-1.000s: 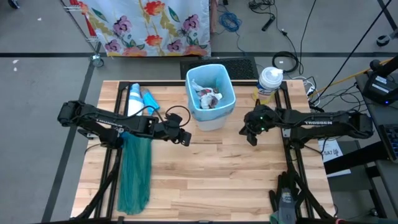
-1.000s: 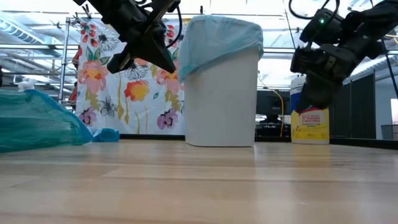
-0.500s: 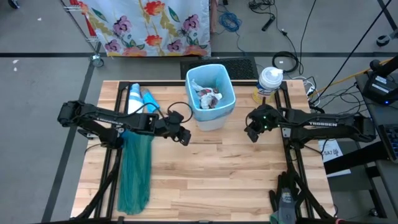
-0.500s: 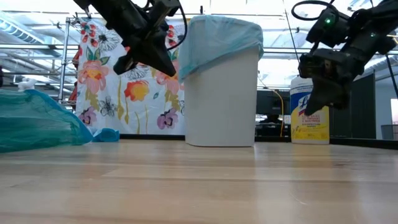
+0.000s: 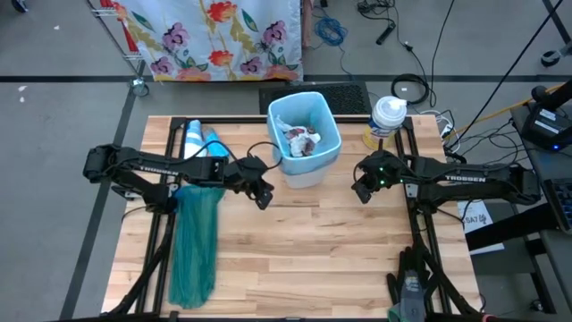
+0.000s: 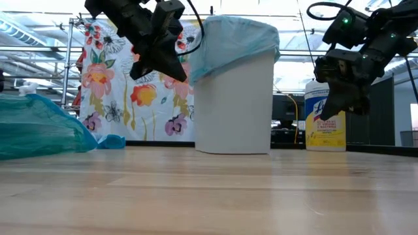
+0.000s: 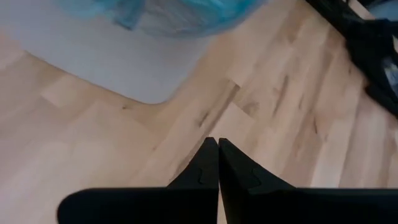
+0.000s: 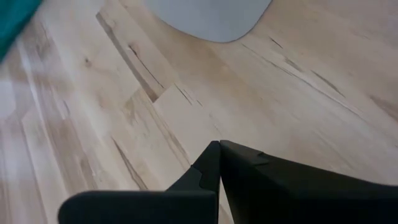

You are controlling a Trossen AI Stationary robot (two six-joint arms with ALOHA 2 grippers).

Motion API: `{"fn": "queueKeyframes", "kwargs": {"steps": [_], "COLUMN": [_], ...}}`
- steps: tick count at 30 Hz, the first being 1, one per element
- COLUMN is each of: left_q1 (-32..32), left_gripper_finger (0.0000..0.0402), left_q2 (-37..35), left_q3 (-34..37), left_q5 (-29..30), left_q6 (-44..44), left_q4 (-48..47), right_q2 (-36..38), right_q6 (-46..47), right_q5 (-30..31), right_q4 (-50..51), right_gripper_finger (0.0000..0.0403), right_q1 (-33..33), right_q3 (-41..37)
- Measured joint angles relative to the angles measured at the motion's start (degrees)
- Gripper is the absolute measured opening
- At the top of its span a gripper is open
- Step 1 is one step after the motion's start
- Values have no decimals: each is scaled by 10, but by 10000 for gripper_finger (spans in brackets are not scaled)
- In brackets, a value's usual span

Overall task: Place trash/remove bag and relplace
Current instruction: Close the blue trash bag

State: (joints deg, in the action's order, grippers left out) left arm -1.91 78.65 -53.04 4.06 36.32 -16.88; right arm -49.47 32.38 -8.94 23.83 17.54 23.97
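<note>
The small white bin (image 5: 307, 166) stands at the table's far middle, lined with the pale blue bag (image 6: 232, 40), whose rim is folded over the bin's top. Crumpled trash (image 5: 299, 140) lies inside. My left gripper (image 5: 262, 196) hangs shut in the air just left of and nearer than the bin; the low view shows it (image 6: 181, 75) beside the liner's overhang, above the table. My right gripper (image 5: 360, 190) hovers shut to the bin's right, also raised (image 6: 330, 112). Both wrist views show closed fingertips (image 7: 217, 140) (image 8: 219, 144) over bare wood.
A darker teal-green bag (image 5: 195, 243) lies stretched along the table's left side. A pale blue roll (image 5: 214, 143) and a white item (image 5: 192, 143) rest at the far left. A wipes canister (image 5: 388, 116) stands at the far right. Bare wood lies in front of the bin.
My left gripper has turned and shifted slightly, staying shut. My right gripper has turned and shifted slightly, then held still.
</note>
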Motion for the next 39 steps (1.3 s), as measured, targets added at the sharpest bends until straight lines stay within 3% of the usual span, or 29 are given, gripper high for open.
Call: {"fn": "queueKeyframes", "kwargs": {"steps": [4, 10, 15, 21, 27, 34, 39], "left_q1": [0, -11, -20, -10, -11, -29, -36], "left_gripper_finger": [0, 0, 0, 0, 0, 0, 0], "left_q2": [0, 0, 0, -39, -78, -141, -140], "left_q3": [0, 0, 0, -1, 28, 179, 211], "left_q5": [-24, -61, -69, 22, 59, 29, -40], "left_q6": [-32, -108, -143, -147, -145, -68, -34], "left_q4": [0, -3, -40, -102, -145, -27, 71], "right_q2": [0, 0, 8, 54, 109, 124, 115], "right_q6": [22, 129, 175, 195, 195, 175, 149], "right_q5": [0, 4, 59, 119, 149, 110, 99], "right_q4": [0, -52, -120, -91, -18, -34, -104], "right_gripper_finger": [0, 0, 0, 0, 0, 0, 0], "right_q1": [0, 0, 0, 0, 18, 50, 61], "right_q3": [0, 0, 0, 0, 0, 0, 0]}}
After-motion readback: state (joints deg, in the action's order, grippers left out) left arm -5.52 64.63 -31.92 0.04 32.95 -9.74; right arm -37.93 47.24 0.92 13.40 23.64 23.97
